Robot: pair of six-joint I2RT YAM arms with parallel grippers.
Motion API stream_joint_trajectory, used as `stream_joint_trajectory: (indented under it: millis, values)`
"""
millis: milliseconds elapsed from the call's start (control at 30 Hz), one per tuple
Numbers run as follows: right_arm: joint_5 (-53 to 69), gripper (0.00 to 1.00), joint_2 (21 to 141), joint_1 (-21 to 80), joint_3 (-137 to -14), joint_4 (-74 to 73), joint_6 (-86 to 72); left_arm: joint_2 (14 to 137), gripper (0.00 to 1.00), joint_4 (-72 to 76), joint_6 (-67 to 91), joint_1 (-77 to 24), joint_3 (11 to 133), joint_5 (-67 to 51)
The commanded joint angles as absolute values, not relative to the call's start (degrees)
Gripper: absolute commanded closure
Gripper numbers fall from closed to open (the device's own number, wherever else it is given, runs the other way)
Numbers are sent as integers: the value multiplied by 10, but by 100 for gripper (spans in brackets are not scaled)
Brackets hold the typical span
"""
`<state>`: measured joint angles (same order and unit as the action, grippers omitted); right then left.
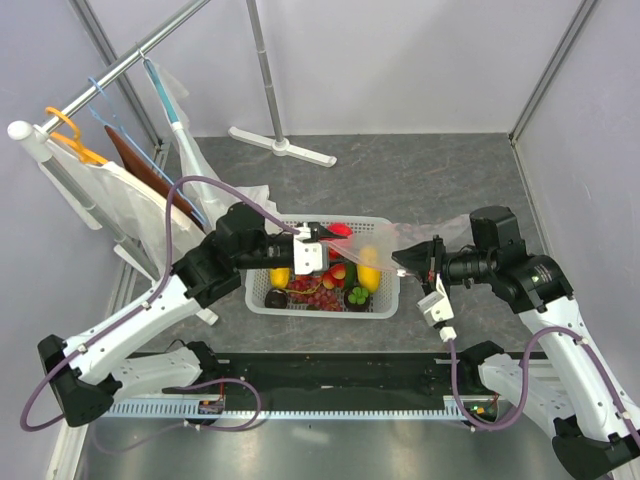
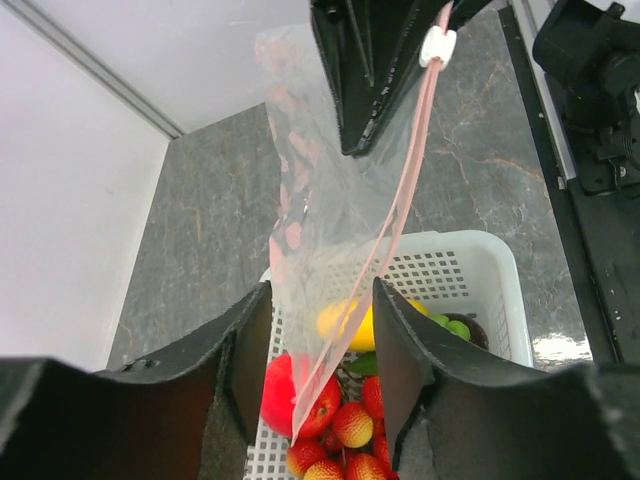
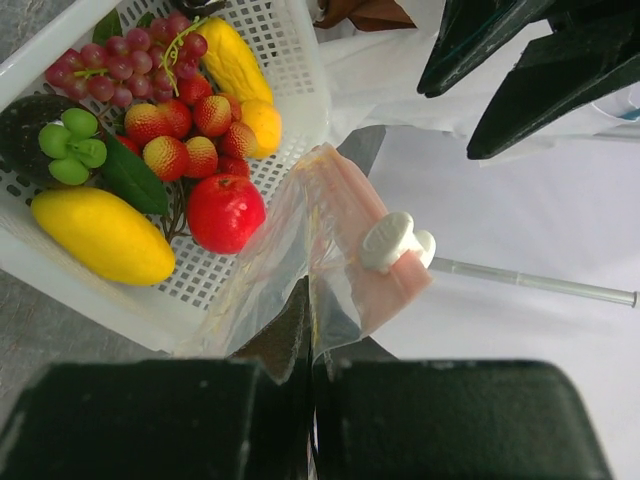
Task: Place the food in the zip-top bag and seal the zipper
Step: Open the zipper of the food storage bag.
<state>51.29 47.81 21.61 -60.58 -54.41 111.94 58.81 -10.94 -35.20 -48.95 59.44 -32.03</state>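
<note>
The food lies in a white mesh basket [image 1: 262,300]: a yellow mango [image 3: 100,235], a red pomegranate [image 3: 225,212], purple grapes [image 3: 120,65], red-yellow small fruits [image 3: 180,135], an orange [image 3: 262,122] and a dark mangosteen [image 3: 30,130]. The clear zip-top bag [image 2: 320,200] hangs above the basket. My right gripper [image 3: 310,330] is shut on the bag's edge beside the white slider [image 3: 395,240] of the pink zipper [image 2: 410,190]. My left gripper [image 2: 322,300] stands open, its fingers [image 2: 250,350] on either side of the bag's hanging lower corner, apart from it. In the top view the bag [image 1: 385,238] stretches between both grippers.
A clothes rail with hangers and white garments [image 1: 90,130] leans at the left, with its stand foot [image 1: 280,145] on the floor behind the basket. A black rail [image 1: 330,370] runs along the near edge. Grey walls close in the sides.
</note>
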Motion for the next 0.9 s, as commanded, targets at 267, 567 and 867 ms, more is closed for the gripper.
stream_joint_trajectory:
  millis: [267, 567, 867]
  values:
    - [555, 100, 464, 219, -612, -565, 1180, 600, 58, -77, -430, -513, 562, -323]
    - [558, 100, 464, 219, -610, -570, 1198, 622, 61, -72, -439, -513, 567, -316]
    - [563, 100, 458, 219, -607, -581, 1216, 641, 62, -69, -452, -513, 565, -312]
